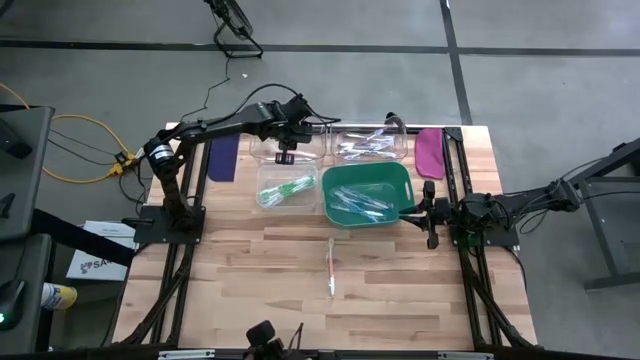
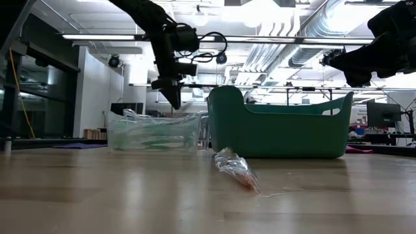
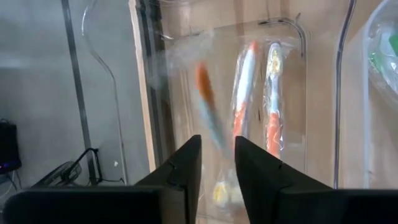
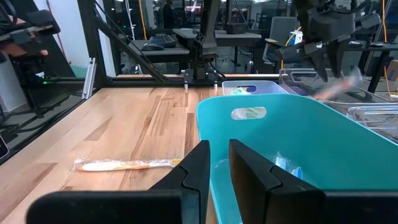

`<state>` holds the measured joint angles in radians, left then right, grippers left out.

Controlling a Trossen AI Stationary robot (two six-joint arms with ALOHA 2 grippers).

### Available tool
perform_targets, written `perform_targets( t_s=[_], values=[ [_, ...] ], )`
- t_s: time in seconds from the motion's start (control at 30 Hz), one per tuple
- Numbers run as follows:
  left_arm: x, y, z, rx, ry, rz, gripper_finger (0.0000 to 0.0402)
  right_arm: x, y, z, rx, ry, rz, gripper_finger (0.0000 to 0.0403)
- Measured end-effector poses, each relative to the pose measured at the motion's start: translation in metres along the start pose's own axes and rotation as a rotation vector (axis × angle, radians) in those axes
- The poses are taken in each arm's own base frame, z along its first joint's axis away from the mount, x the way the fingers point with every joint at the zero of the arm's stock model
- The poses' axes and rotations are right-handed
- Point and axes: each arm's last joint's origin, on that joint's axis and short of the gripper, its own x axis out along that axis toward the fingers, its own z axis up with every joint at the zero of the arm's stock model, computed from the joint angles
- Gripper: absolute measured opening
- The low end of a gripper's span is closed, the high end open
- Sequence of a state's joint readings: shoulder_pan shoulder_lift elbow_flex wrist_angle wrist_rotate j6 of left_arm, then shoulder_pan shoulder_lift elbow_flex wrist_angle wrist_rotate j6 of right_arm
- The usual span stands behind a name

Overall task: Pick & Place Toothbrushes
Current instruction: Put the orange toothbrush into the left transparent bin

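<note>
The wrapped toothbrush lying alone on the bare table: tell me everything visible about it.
The wrapped toothbrush lies flat on the wooden table, alone, in front of the green bin and apart from it. It looks white with an orange handle inside a crinkled clear plastic wrapper. Nothing touches it; neither gripper is near.

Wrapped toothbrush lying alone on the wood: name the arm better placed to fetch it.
Right, probably. The right gripper hangs beside the green bin, nearer the wrapped toothbrush. The left gripper is over the far clear container.
</note>
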<state>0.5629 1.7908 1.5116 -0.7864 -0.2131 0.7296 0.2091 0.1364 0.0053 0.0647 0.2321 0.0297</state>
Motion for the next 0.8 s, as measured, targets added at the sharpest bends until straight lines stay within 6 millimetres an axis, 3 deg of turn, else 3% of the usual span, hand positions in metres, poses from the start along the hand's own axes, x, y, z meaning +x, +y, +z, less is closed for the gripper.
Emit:
perform_targets(
  t_s=[0.37,0.63,0.8],
  values=[
    [-0.003,0.0,-0.001,0.006,0.001,0.007,0.0155,0.0,0.0,0.0,0.0,0.0,0.0,0.0052],
    [-0.032,-0.014,0.008,0.096,-0.048,0.007,0.0177,0.0,0.0,0.0,0.0,0.0,0.0,0.0052],
    [-0.055,-0.04,0.019,0.149,-0.089,-0.057,0.0177,0.0,0.0,0.0,0.0,0.0,0.0,0.0052]
  ],
)
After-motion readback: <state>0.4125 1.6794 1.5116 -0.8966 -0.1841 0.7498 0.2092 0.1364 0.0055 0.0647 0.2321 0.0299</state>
